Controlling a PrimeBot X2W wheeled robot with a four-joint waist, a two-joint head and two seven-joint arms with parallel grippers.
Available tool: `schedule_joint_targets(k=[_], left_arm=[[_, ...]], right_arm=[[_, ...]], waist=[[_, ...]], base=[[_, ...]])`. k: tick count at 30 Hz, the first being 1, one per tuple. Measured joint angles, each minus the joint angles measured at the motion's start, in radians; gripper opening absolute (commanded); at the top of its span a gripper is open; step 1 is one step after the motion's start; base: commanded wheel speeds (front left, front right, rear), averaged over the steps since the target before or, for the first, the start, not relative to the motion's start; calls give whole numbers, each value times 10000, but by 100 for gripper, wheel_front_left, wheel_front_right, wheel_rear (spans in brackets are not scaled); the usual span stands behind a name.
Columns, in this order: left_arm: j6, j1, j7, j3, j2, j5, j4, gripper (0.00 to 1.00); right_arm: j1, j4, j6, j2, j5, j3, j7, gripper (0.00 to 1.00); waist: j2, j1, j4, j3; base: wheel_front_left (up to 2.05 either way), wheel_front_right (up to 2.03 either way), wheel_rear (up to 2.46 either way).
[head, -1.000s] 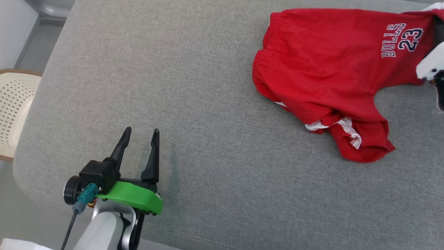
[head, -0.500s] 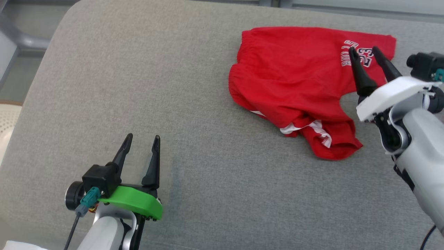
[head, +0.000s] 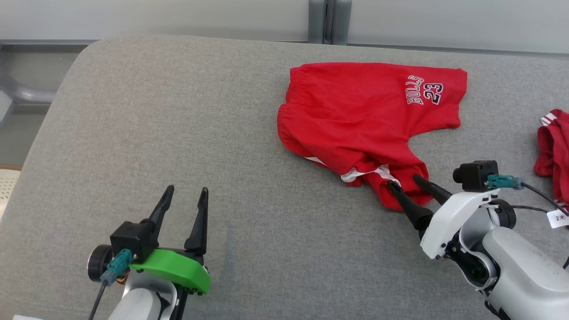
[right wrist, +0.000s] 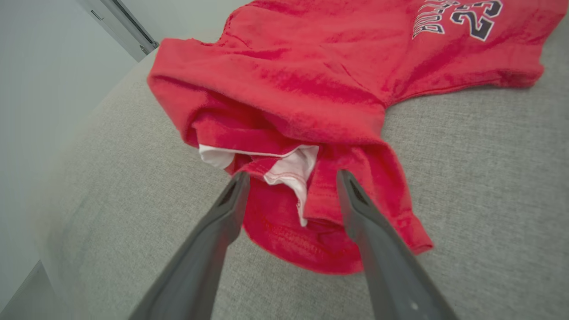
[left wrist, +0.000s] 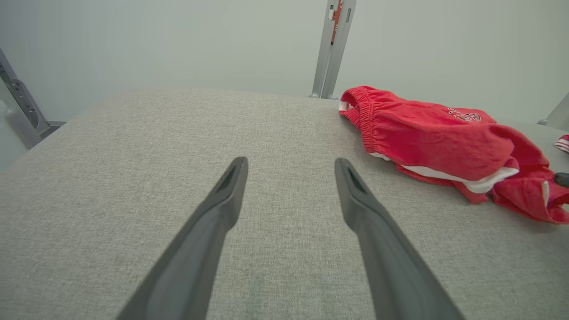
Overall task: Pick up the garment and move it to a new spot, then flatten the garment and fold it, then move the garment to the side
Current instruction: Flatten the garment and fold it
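The shorts (head: 364, 115) are lying crumpled just right of the middle of the counter (head: 178, 111), toward the back, with one leg bunched under and its white trim showing. The right gripper (head: 403, 180) is standing wide open and holding nothing, its fingers straddling that bunched hem. The left gripper (head: 187, 190) is hovering open and empty over bare counter, well apart from the shorts. Flattening seems to be the step in hand. The next move is calling for the right gripper to close on the hem alone and draw it outward.
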Motion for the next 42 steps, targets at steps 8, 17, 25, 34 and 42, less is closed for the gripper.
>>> schedule_joint_targets(k=[8,17,25,34,42], left_arm=[[25,14,15,-23,52,-31,-31,100],[69,4,15,-17,90,-105,2,100],[130,173,46,2,178,-190,75,100],[236,423,192,27,362,-284,-52,100],[263,478,431,-19,522,-311,-182,100]], right_arm=[[11,640,0,531,-991,-652,1133,100],[-357,1189,0,1371,-2046,-1235,2048,0],[128,-771,0,790,-2723,-1707,2543,0],[1668,-4429,4,-1235,-2364,-1664,4876,0],[2666,-5304,6,-2817,-2006,-2017,6048,0]], waist=[[0,0,296,136],[0,0,468,331],[0,0,160,-19],[0,0,-518,-356],[0,0,-1041,-468]], base=[[0,0,0],[0,0,0],[0,0,0],[0,0,0],[0,0,0]])
